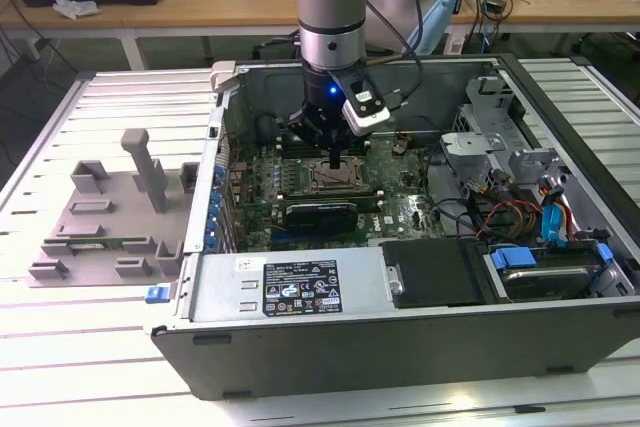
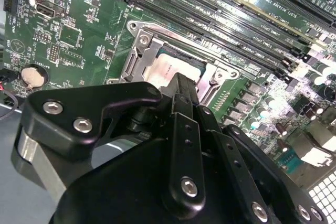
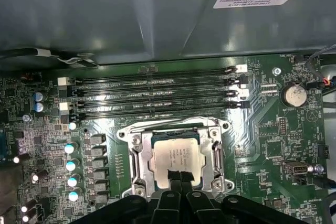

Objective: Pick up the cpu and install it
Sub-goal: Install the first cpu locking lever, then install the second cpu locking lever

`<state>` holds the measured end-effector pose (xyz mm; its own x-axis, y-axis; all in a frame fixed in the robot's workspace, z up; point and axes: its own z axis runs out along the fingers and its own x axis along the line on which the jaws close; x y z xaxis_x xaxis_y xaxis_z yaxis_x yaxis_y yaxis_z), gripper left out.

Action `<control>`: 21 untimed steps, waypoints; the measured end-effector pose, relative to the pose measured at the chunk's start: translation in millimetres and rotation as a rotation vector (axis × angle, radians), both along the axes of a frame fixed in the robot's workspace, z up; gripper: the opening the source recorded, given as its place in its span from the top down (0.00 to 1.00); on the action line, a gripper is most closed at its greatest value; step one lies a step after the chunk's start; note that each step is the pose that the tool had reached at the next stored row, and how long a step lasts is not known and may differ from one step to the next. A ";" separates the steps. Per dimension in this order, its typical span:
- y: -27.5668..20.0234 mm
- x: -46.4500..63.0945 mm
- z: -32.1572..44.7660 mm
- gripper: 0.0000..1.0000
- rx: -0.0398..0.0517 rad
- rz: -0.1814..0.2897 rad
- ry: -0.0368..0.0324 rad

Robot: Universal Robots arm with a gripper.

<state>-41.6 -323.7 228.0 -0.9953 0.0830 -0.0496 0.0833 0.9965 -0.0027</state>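
Cpu [image 1: 331,177] sits flat inside the motherboard socket frame [image 1: 310,185] in the exterior view, within the open computer case [image 1: 400,317] on the desk [image 1: 90,367]; the pincer [image 1: 333,162] hangs straight over it, a grey fixture [image 1: 105,217] at nine o'clock of the case. In the second wrist view, the pincer's fingers [image 2: 184,95] are pressed together, tips at the cpu's [image 2: 168,69] near edge. In the first wrist view, the closed pincer [image 3: 176,179] meets the cpu [image 3: 176,153] at its six o'clock edge, grasping nothing; memory slots [image 3: 152,95] lie at twelve o'clock.
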 end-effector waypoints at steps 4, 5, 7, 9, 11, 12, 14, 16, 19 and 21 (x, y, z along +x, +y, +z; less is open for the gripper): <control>-0.1 0.0 0.0 0.89 0.0000 0.000 -0.0001; -0.2 0.0 0.0 0.89 0.0000 0.000 0.0000; -0.3 0.0 0.0 0.89 0.0000 0.000 0.0000; -0.4 0.0 0.0 0.89 0.0000 0.000 0.0000; -0.5 0.0 0.0 0.89 0.0000 0.000 0.0000; -0.5 0.0 0.0 0.89 0.0000 0.000 0.0000; -0.6 0.0 0.0 0.89 0.0000 0.000 0.0000; -0.7 0.0 0.1 0.89 -0.0004 0.000 0.0001; -0.6 0.0 2.5 0.89 -0.0006 0.000 0.0000; -0.6 0.0 11.5 0.89 -0.0007 0.000 0.0000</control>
